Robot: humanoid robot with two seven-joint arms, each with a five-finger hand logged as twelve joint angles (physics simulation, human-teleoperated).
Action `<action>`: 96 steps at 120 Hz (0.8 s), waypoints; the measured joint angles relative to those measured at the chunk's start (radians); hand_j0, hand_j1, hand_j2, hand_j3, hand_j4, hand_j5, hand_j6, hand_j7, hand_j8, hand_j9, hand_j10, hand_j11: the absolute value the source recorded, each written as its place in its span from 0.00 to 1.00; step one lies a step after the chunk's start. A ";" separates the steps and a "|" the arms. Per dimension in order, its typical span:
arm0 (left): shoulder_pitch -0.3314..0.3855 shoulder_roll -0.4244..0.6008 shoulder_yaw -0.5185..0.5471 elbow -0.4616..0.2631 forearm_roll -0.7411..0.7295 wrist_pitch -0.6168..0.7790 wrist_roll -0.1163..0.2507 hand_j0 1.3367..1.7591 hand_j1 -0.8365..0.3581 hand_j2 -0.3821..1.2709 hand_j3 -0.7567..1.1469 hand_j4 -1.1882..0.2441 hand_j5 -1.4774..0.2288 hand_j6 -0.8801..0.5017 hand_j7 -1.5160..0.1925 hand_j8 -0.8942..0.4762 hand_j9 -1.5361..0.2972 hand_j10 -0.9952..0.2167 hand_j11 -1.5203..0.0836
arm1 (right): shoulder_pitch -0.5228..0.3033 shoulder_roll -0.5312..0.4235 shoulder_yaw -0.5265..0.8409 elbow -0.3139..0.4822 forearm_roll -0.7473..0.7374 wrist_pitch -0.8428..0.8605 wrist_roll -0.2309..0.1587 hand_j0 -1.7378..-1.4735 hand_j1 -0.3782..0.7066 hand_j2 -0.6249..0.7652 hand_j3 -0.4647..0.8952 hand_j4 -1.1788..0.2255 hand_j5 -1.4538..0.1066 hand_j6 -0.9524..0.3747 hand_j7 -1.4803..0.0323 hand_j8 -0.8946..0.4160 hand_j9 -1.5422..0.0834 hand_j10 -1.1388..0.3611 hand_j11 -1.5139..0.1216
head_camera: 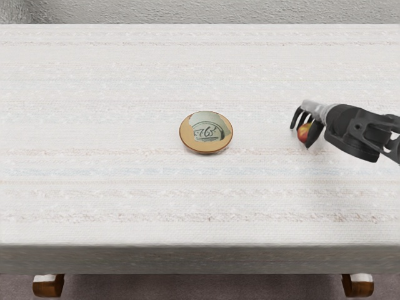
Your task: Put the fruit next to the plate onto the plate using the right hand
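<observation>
1. The right hand [309, 122] reaches in over the right edge of the table [125, 200].
2. Its fingers curl around the small red fruit [304, 131].
3. The fruit is near that right edge, well apart from the gold-rimmed plate [185, 135].
4. The plate sits mid-table.

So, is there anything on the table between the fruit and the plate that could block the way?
Nothing visible does. The right hand has its fingers curled around the fruit, to the right of the plate. No other object shows on the table along the stretch between them.
</observation>
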 joint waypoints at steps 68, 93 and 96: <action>0.000 0.000 0.000 0.000 0.000 0.000 0.000 0.76 0.99 0.23 0.40 0.83 0.87 0.64 0.89 0.65 0.84 0.82 0.95 | 0.108 0.248 0.140 0.007 0.005 0.003 0.000 0.33 0.56 0.47 0.34 0.37 0.34 0.34 0.40 0.42 0.39 0.39 0.36; 0.000 0.000 0.000 0.000 0.000 0.000 0.000 0.76 0.99 0.23 0.40 0.83 0.87 0.64 0.89 0.65 0.84 0.82 0.95 | 0.108 0.317 0.142 -0.013 -0.004 -0.010 0.000 0.33 0.56 0.46 0.34 0.37 0.33 0.36 0.39 0.43 0.37 0.40 0.34; 0.000 0.000 0.000 0.000 0.000 0.000 0.000 0.76 0.99 0.23 0.40 0.83 0.87 0.64 0.89 0.65 0.84 0.82 0.95 | 0.106 0.320 0.138 -0.024 -0.007 -0.015 0.000 0.33 0.57 0.47 0.34 0.37 0.33 0.36 0.39 0.42 0.37 0.39 0.34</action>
